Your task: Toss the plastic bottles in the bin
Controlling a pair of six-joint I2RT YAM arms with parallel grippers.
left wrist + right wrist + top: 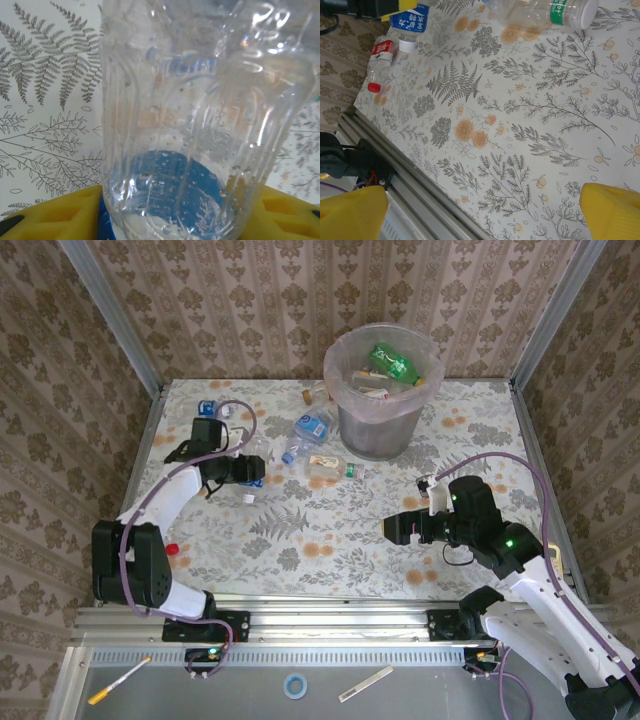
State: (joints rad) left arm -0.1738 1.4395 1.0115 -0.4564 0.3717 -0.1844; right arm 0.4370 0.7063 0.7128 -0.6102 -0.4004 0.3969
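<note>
A clear plastic bottle with a blue label stands between my left gripper's yellow fingers, which press on both its sides. In the top view this gripper is at the left of the table. Loose plastic bottles lie near it: a blue-labelled one and a white-capped one with a green neck band. The grey bin with its pinkish bag stands at the back and holds a green bottle. My right gripper hovers open over bare cloth, far from any bottle.
A red-labelled bottle with a red cap lies at the table's left front edge. Another bottle lies at the back left. The metal rail runs along the near edge. Patterned walls enclose the table on three sides.
</note>
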